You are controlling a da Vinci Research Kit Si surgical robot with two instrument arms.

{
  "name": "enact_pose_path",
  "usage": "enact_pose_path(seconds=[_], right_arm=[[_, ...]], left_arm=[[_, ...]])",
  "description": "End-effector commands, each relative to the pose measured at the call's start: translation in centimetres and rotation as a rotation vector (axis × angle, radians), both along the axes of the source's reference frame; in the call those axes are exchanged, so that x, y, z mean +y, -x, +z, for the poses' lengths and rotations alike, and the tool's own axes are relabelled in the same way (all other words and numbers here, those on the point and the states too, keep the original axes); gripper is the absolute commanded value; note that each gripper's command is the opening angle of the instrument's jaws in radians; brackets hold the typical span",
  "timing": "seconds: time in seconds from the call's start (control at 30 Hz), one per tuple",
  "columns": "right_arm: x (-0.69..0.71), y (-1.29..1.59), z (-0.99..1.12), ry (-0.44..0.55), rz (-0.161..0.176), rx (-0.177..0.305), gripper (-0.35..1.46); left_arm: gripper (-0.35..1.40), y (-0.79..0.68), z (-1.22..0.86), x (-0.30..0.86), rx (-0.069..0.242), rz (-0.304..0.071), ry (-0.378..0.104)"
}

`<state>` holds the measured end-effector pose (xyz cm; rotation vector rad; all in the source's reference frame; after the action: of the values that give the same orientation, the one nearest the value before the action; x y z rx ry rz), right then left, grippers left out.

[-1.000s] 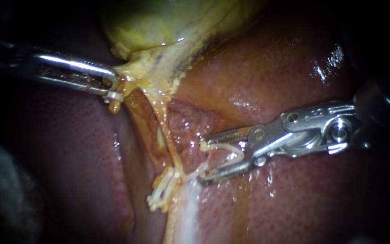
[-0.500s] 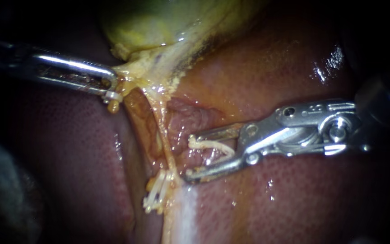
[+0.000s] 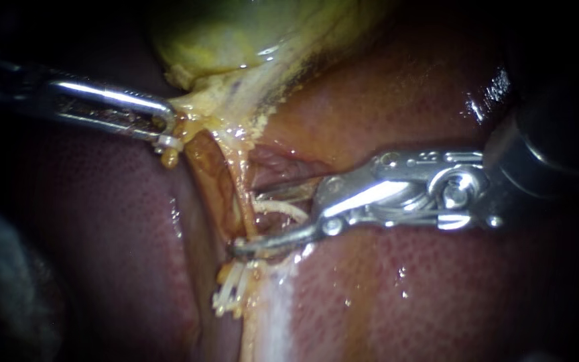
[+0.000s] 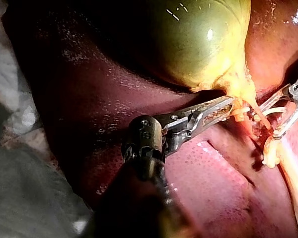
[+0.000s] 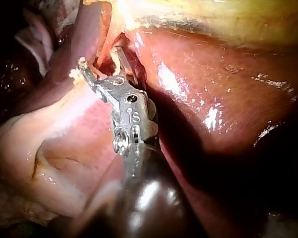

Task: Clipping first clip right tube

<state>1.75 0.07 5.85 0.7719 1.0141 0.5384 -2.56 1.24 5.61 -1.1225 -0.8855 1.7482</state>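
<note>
Since the earlier frames the right instrument (image 3: 248, 222) has slid in across the liver (image 3: 437, 295), and its jaws, which stood short of the tube, now reach around it. Nearest the camera are that instrument's dark shaft and bright wrist. Ahead of them the jaws stand wide apart, carrying the pale open clip (image 3: 281, 209) between them — not yet squeezed. The tube (image 3: 242, 191), a thin yellowish strand running down from the gallbladder's neck, passes between the jaws, and the lower jaw's tip shows just past it. The right wrist view also puts the tips either side of a strand, though the far jaw is partly hidden there. Just beyond the lower jaw a cluster of pale clips (image 3: 230, 291) already sits on the strands; I cannot tell which tube carries it. Farther off, the left instrument (image 3: 171, 133) is clamped on the yellow tissue at the gallbladder's neck, drawing it sideways so that the tube looks taut. Beyond lies the green gallbladder (image 3: 236, 33).

To do this step well, I judge the jaws should go a touch deeper until both tips clear the tube. They should sit square across it, free of the older clips and the liver, then close fully — with the left instrument's tension unchanged.
</note>
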Motion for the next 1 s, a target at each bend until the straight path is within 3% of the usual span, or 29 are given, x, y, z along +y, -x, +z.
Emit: enact_pose_path(seconds=[0.03,0.37,0.43,0.83,1.0], right_arm=[[-0.01,-0.02,0.00,-0.003,0.001,0.000,0.50],[-0.10,-0.16,0.03,-0.053,0.006,0.046,0.50],[-0.12,-0.17,0.00,-0.056,-0.005,0.063,0.50],[-0.28,-0.19,-0.39,-0.092,-0.056,0.135,0.50],[-0.30,-0.21,-0.46,-0.112,-0.068,0.161,0.48]], left_arm=[[-0.35,0.00,0.00,0.00,0.000,0.000,0.000],[-0.35,0.00,0.01,0.00,0.000,0.000,0.000],[-0.35,0.00,0.01,0.00,0.000,0.000,0.000],[-0.35,-0.03,0.02,0.01,-0.001,0.002,0.000],[-0.35,-0.03,0.03,0.01,-0.001,0.002,0.001]])
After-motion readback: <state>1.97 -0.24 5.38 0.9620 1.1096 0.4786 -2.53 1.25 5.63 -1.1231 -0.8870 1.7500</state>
